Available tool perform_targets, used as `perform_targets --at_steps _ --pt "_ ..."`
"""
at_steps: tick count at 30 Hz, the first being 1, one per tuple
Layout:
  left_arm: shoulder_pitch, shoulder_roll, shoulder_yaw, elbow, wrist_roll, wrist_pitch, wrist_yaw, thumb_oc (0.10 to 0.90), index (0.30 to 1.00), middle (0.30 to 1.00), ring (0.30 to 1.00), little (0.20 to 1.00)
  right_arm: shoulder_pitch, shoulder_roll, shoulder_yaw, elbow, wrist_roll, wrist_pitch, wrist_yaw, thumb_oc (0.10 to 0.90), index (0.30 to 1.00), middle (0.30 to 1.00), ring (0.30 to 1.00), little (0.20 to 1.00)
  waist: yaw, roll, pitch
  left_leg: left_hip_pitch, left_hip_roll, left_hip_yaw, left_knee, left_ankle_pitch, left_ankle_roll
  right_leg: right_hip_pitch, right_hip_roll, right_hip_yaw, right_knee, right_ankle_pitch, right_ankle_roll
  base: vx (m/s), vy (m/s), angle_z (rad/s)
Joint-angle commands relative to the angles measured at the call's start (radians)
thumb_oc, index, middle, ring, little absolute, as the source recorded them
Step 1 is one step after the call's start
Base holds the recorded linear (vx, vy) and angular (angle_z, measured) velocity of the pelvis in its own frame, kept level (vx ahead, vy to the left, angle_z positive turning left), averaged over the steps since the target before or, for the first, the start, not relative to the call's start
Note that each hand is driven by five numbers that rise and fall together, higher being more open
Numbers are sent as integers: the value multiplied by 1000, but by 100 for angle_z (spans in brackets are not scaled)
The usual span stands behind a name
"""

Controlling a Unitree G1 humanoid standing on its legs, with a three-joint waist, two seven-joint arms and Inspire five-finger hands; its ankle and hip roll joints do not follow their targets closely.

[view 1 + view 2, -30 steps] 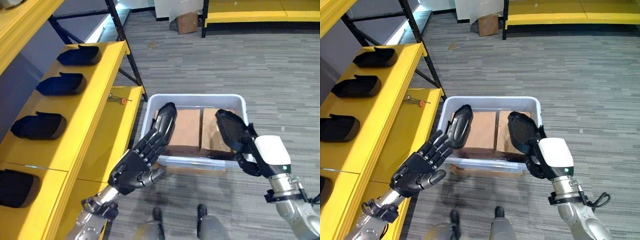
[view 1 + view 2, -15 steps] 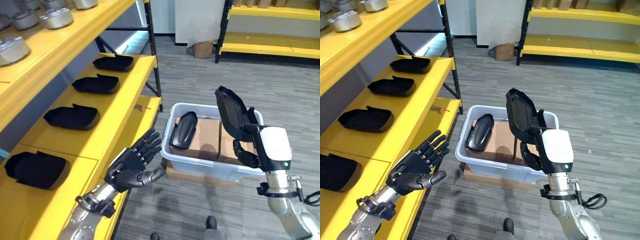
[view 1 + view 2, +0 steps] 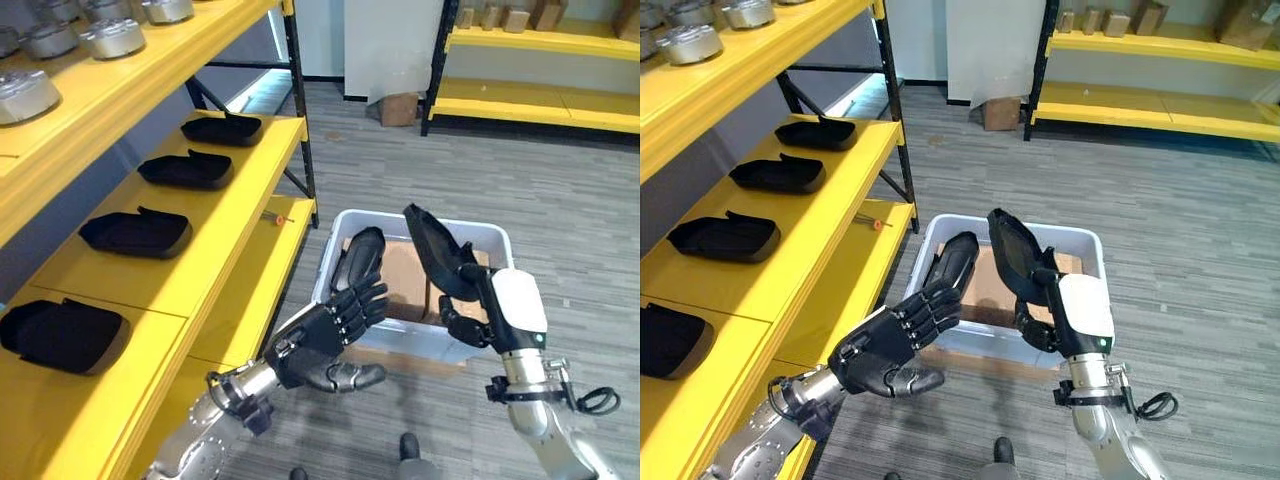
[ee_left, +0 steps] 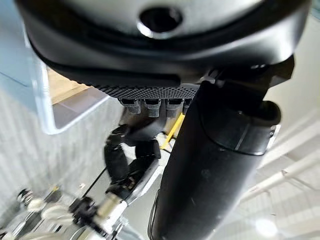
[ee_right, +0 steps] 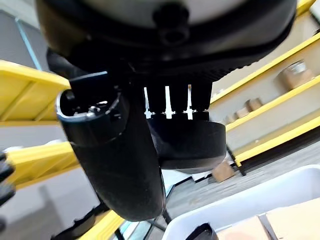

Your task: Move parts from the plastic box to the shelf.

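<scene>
Since half a second ago: right hand (image 3: 478, 310) carried its part (image 3: 437, 254) leftward, now above the box (image 3: 492, 236); left hand (image 3: 318, 345) moved right, up to the box's near-left corner.

Left eye: right hand's fingers clamped on the black part, held tilted, lifted clear of the cardboard inside. Second part (image 3: 358, 259) left leaning in the box's left end. Left hand spread wide, holding nothing, palm turned toward the held part. Shelf (image 3: 215, 215) at left carrying four parts, with bare yellow between them.

Right eye: same layout; held part (image 3: 1012, 250) between left hand (image 3: 885, 350) and right.

Left wrist: thumb straight, nothing gripped.

Right wrist: fingers pressed against the part.

Reading: likely handover, or swing toward shelf pending.
</scene>
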Motion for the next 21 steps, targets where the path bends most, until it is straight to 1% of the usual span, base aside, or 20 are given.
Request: perform_targets --at_steps 1,2,3,4,5,7,9,11,13,14,15,16,18,19,20,21 --pt "-20 -8 74 -77 -112 -45 -43 900 1000 1000 1000 1000 -114 -105 -133 -154 68 -78 -90 400 300 300 300 300 -1 27 -26 12 -114 41 -62 -44 132 47 172 -14 59 -101 -97 -127 -86 50" --pt "-20 -8 75 -78 -112 -45 -43 900 1000 1000 1000 1000 -114 -105 -133 -154 68 -79 -90 400 300 300 300 300 -2 27 -26 13 -114 40 -62 -44 132 48 172 -15 59 -101 -97 -205 -206 88" --pt "6 -31 88 -55 -131 22 -14 900 1000 1000 1000 1000 -106 -97 -122 -167 85 -86 -83 400 300 300 300 300 4 25 -21 14 -115 10 -67 -33 123 74 184 -8 28 -93 -109 -87 -147 67" --pt "10 -35 89 -50 -114 21 -10 900 1000 1000 1000 1000 -104 -94 -121 -170 93 -90 -79 400 300 300 300 300 4 25 -20 15 -114 7 -69 -31 121 78 185 -7 20 -90 -110 -106 -199 55" --pt "15 -40 89 -44 -82 9 -15 900 1000 1000 1000 1000 -100 -86 -117 -178 104 -93 -68 400 300 300 300 300 6 25 -20 15 -114 3 -70 -28 116 88 186 -4 4 -82 -111 -46 -121 7" --pt "35 -40 92 -48 -63 -3 -15 900 1000 1000 1000 1000 -99 -77 -116 -179 109 -108 -51 400 300 300 300 300 10 27 -18 9 -113 -8 -70 -20 107 101 190 4 -26 -70 -113 -48 -125 11" --pt "54 -36 105 -58 -64 -41 6 900 1000 1000 1000 1000 -92 -80 -117 -186 112 -125 -36 400 300 300 300 300 16 31 -12 2 -118 -18 -67 -17 102 108 191 10 -50 -60 -115 -60 -113 0" --pt "72 -32 117 -69 -75 -55 -2 900 1000 1000 1000 1000 -88 -87 -116 -194 98 -130 -48 400 300 300 300 300 21 39 -1 -16 -128 -19 -58 -12 102 102 189 8 -57 -55 -119 -132 -73 6" --pt "75 -31 116 -66 -89 -54 -14 900 1000 1000 1000 1000 -89 -93 -113 -188 87 -121 -74 400 300 300 300 300 23 45 11 -34 -134 -4 -48 -10 102 94 184 -5 -59 -51 -120 -203 -36 19" --pt "63 -31 113 -62 -76 -32 -54 900 1000 1000 1000 1000 -86 -96 -119 -165 104 -88 -110 400 300 300 300 300 13 48 20 -35 -121 71 -40 -13 94 100 168 -45 -71 -46 -115 -204 0 131" --pt "52 -26 97 -66 -19 -49 -44 900 1000 1000 1000 1000 -97 -93 -118 -134 116 -80 -137 400 300 300 300 300 1 45 16 -25 -102 123 -26 -18 84 108 155 -73 -83 -40 -111 -176 23 160" --pt "48 -18 90 -76 -14 -52 -34 900 1000 1000 1000 1000 -104 -92 -118 -120 123 -79 -144 400 300 300 300 300 -4 41 12 -19 -84 144 -6 -26 78 108 145 -83 -81 -40 -111 -92 36 166" --pt "40 -17 83 -87 -31 -41 -33 900 1000 1000 1000 1000 -117 -90 -117 -110 121 -79 -150 400 300 300 300 300 -7 32 9 -19 -61 161 30 -39 74 105 130 -94 -73 -39 -112 -71 57 69" --pt "27 -27 80 -92 -64 -28 -47 900 1000 1000 1000 1000 -121 -85 -120 -110 112 -75 -142 400 300 300 300 300 -9 22 5 -16 -27 179 57 -44 69 100 110 -110 -61 -36 -113 -71 99 22" --pt "19 -34 79 -96 -78 -18 -55 900 1000 1000 1000 1000 -119 -81 -121 -112 104 -76 -141 400 300 300 300 300 -14 18 2 -13 -1 191 69 -36 64 97 101 -118 -53 -36 -115 -77 242 38" --pt "0 -51 78 -89 -109 5 -79 900 1000 1000 1000 1000 -113 -90 -124 -113 108 -90 -155 400 300 300 300 300 -33 16 -4 -3 101 219 90 46 27 89 87 -128 -43 -39 -123 -45 250 47"
